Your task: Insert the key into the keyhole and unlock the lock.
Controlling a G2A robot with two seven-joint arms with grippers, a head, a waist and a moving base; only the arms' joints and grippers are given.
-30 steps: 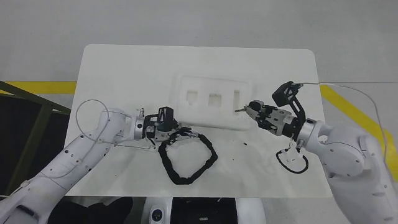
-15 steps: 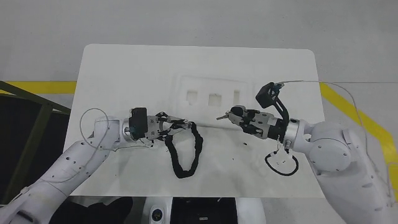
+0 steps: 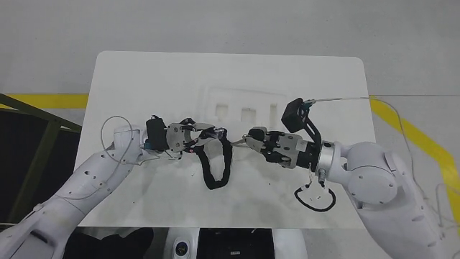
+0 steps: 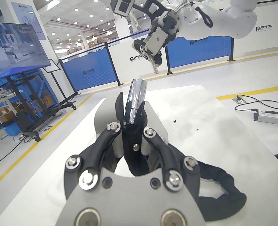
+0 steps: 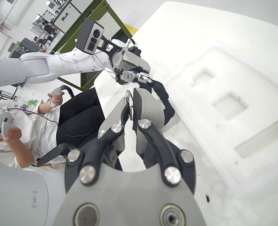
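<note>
As seen from above, the lock point(image 3: 208, 134) is held clamped in the left end effector point(image 3: 198, 134) near the surface point(image 3: 144, 79) centre, its black chain point(image 3: 215, 167) hanging toward 6 o'clock. At its 3 o'clock, near but apart, the key point(image 3: 237, 142) is gripped by the right end effector point(image 3: 250, 139). Left wrist view: the chrome cylinder point(image 4: 137, 95) is pinched, the key tip pointed toward it. Right wrist view: the key is pinched and the keyhole point(image 5: 127, 76) is faced.
</note>
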